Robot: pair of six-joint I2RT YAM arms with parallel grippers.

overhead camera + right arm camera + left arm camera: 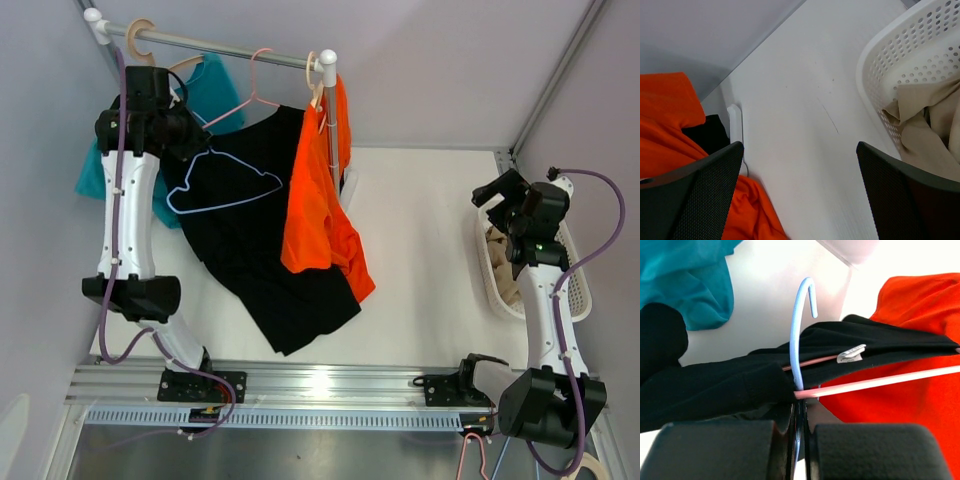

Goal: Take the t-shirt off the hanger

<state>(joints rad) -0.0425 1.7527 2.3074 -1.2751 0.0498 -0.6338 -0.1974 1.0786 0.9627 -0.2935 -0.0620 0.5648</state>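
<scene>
**Operator:** Where is the black t-shirt [250,250] in relation to my tools?

**Manual:** It lies directly ahead of your left tool [799,440] and touches it. It hangs below the rail [230,48], and its long axis runs down toward the near edge of the tabletop [420,250]. The collar is at the rail end, threaded on the pink hanger [880,381]. The orange t-shirt [320,200] hangs just beside it.

**Operator:** What is the state of each tool?

**Manual:** Your left tool is fully closed on the stem of the light blue hanger [793,347], with the hook pointing away from the fingers. In the top view that hanger's frame appears to lie over the black cloth, not inside it. Your right tool [797,150] is spread wide and holds nothing. It is well apart from the garment, beside the basket [880,55].

**Operator:** What is the arm's pose?

**Manual:** Your left arm is the nearer one. The elbow is folded low, the forearm reaches up toward the rail, and the wrist is turned toward the shirt.
</scene>
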